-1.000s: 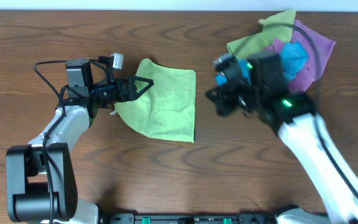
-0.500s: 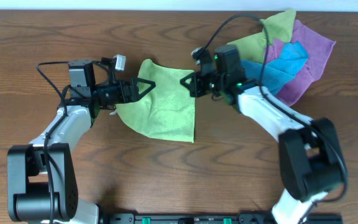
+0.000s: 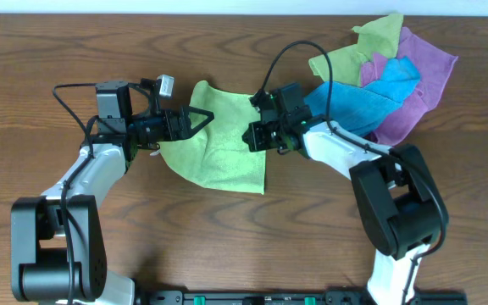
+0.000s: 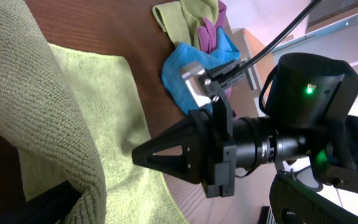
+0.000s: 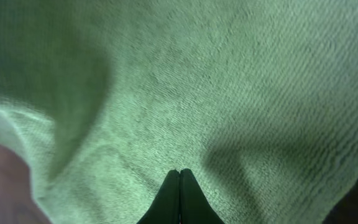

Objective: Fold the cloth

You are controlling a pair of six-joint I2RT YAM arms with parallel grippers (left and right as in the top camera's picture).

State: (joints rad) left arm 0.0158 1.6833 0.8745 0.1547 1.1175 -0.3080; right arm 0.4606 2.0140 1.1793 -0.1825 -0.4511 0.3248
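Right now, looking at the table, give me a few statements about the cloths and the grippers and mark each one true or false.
1. The left gripper and the right gripper are at opposite sides of the cloth. True.
2. The right gripper's fingertips are spread wide. False: they meet, over the cloth.
3. A blue cloth and a purple cloth lie bunched at the far right. True.
4. The cloth rests on that pile. False: it lies apart, on the table.

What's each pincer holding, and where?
Left pincer holds the light lime-green square microfiber cloth by its left edge. Right pincer: shut over cloth, hold unclear.
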